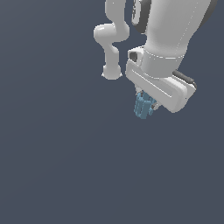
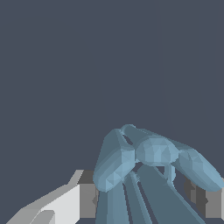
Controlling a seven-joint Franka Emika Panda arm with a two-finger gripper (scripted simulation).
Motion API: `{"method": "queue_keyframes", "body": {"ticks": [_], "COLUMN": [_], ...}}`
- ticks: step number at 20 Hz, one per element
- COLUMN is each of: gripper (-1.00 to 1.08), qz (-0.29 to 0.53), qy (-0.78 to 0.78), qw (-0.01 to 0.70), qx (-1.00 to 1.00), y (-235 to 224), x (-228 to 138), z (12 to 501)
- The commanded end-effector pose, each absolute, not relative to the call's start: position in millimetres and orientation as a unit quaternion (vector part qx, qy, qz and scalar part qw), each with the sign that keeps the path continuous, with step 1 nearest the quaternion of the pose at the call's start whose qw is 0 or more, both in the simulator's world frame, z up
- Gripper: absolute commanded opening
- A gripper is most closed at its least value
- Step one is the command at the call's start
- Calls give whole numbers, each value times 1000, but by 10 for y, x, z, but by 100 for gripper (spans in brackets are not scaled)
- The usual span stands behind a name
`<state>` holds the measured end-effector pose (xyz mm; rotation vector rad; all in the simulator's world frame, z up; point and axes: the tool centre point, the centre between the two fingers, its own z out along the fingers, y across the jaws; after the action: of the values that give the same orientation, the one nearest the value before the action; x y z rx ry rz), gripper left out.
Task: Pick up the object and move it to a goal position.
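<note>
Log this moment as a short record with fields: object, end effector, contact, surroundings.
object: small light-blue matte bundle of parallel rounded ridges
end effector: white, two-fingered end effector closed on the bundle; grey finger pads on either side in the wrist view
contact: bundle sits between the fingers, sticking out past them
surroundings: plain dark blue-grey background; no goal marker visible
arm: white robot arm enters from the top

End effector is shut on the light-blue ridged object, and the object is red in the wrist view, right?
Not red. The wrist view shows the object light blue, like the exterior view. The rest holds: the end effector is shut on it.
</note>
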<state>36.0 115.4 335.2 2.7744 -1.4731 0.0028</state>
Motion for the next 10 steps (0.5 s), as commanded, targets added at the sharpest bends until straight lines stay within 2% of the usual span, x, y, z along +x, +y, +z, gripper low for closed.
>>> {"method": "queue_keyframes", "body": {"ticks": [1, 10], "gripper": [-100, -100], "qz": [1, 0], "qy": [-469, -469], "qw": [1, 1], "qx": [883, 883], "y": [1209, 1378], "x": [352, 358], "z": [3621, 4397]}}
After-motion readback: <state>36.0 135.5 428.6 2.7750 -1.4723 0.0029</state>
